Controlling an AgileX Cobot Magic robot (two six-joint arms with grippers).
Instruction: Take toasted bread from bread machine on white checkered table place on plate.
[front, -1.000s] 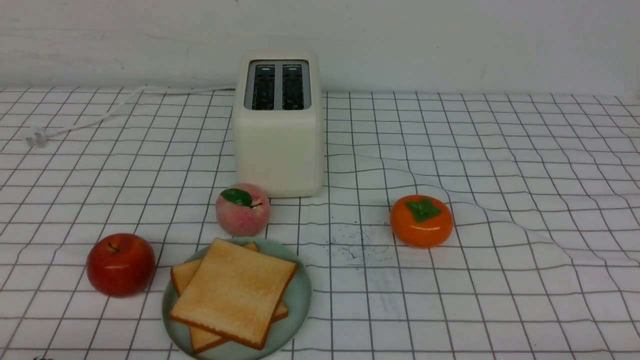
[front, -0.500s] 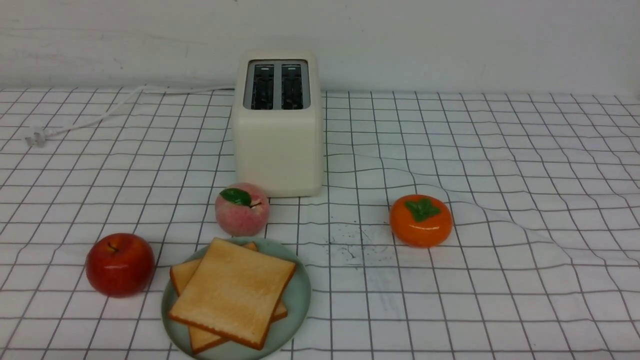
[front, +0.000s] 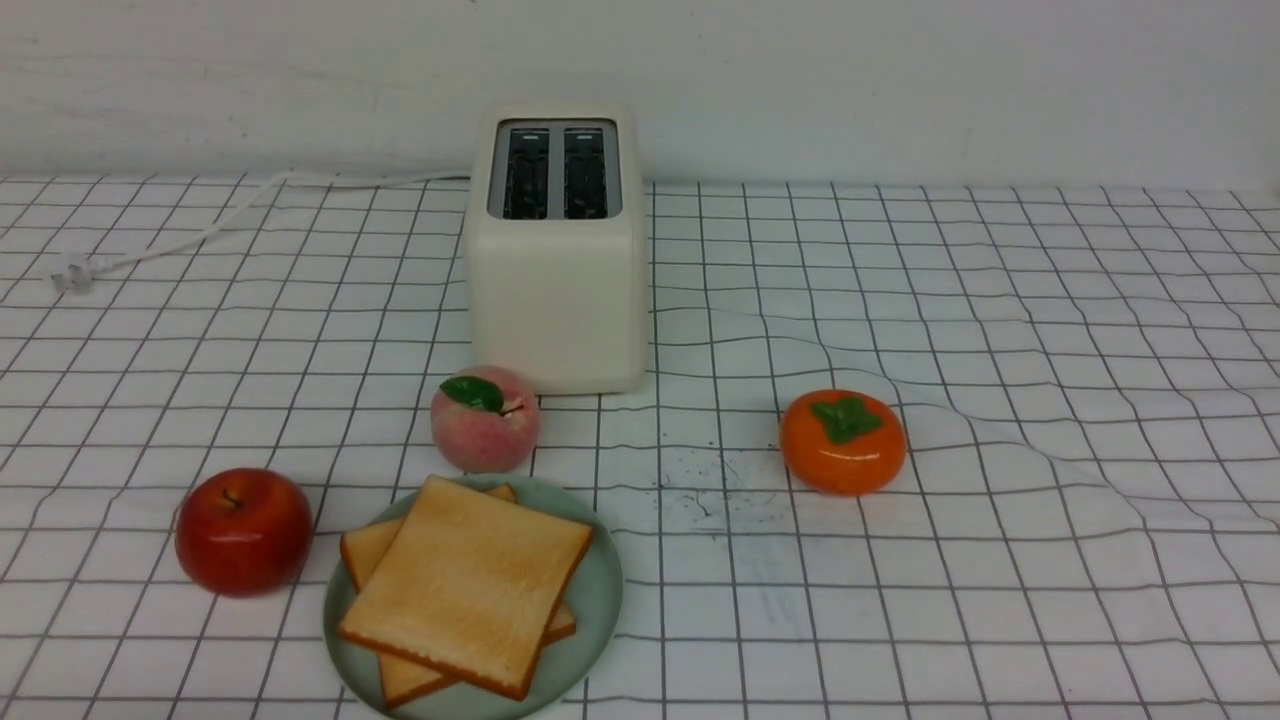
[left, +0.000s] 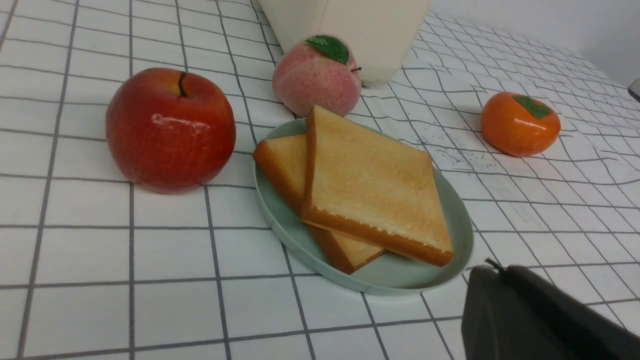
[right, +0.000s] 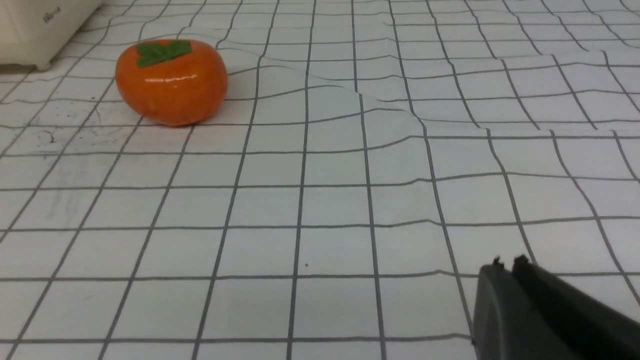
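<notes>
- A white power cord (front: 215, 215) with its plug lies on the far left of the white cloth-covered table printed with a thin black grid (front: 1000, 560).
- A glossy red apple (front: 243, 531) sits near the front, just beside the left rim of the plate.
- The round, shallow, pale mint-green plate (front: 600, 590) carries both square golden-tan slices of toasted bread (front: 468, 585), stacked flat and skewed, the upper one covering most of the lower.
- The left gripper (left: 492, 272), seen in its wrist view, has its dark fingers pressed together with nothing between them, raised in front of the plate and apart from the bread.
- A fuzzy pink peach with a green leaf (front: 485, 418) stands between the plate and the toaster.
- The boxy cream-white two-slot bread machine (front: 556, 290) stands at the back, both dark slots bare.
- A shiny orange persimmon with a green calyx (front: 842, 442) rests right of centre.
- The right gripper (right: 507, 265) hovers low over bare cloth, fingers nearly touching, holding nothing.
</notes>
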